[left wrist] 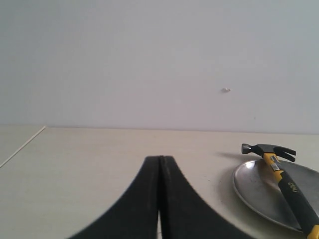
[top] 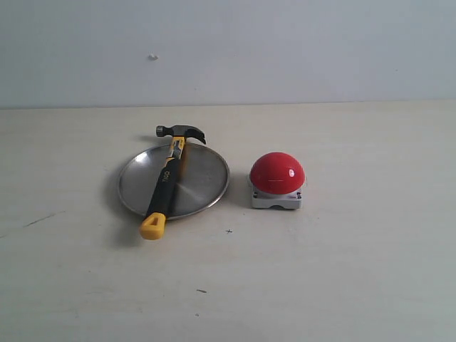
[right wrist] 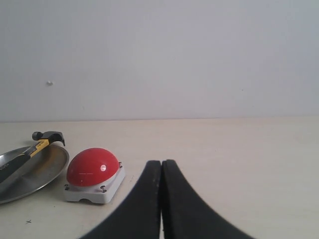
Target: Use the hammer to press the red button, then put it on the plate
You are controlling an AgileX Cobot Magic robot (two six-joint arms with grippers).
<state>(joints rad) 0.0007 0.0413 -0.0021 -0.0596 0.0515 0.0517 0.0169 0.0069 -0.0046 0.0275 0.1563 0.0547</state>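
The hammer lies across the silver plate, its dark head past the far rim and its yellow butt end over the near rim. To the plate's right sits the red button on its grey-white base. No arm shows in the exterior view. In the left wrist view my left gripper is shut with nothing in it, well short of the hammer and the plate. My right gripper is shut and empty too, beside the red button, with the plate and the hammer beyond it.
A pale wooden table carries everything, backed by a plain white wall with a small mark. The table's edge shows in the left wrist view.
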